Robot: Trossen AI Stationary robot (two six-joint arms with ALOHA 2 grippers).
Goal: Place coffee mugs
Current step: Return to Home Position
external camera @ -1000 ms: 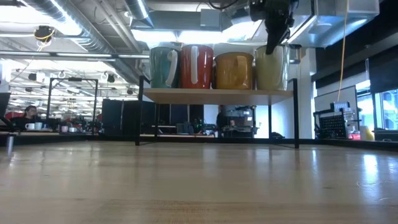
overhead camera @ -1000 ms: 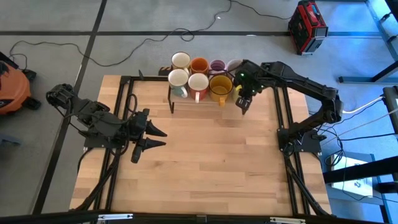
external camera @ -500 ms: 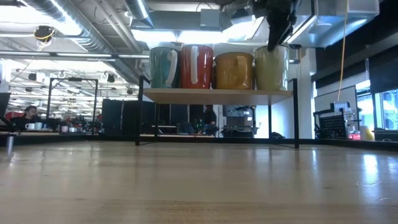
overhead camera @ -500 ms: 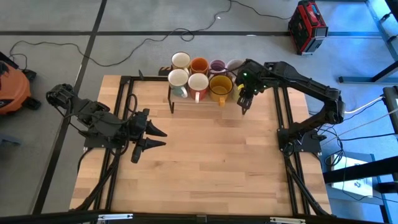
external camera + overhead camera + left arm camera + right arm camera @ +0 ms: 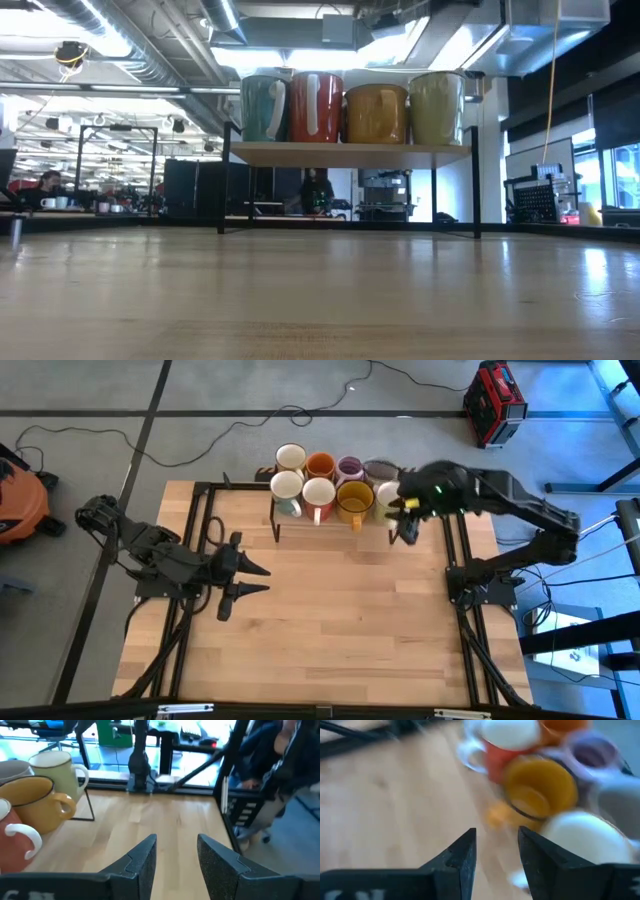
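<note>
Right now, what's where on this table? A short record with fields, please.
shelf: far edge of the table, eight mugs on it
front row: teal mug, red mug, yellow mug, pale green mug
back row: white-inside mug, orange mug, purple mug, grey mug
right gripper: open, empty, by the shelf's right end
left gripper: open, empty, over the table's left side

Eight coffee mugs point(image 5: 354, 495), upright in two rows of four on the shelf point(image 5: 345, 152); front row teal, red, amber, pale green.

A lab with exposed ceiling ducts point(image 5: 100, 30) and trailing floor cables point(image 5: 230, 428)
</note>
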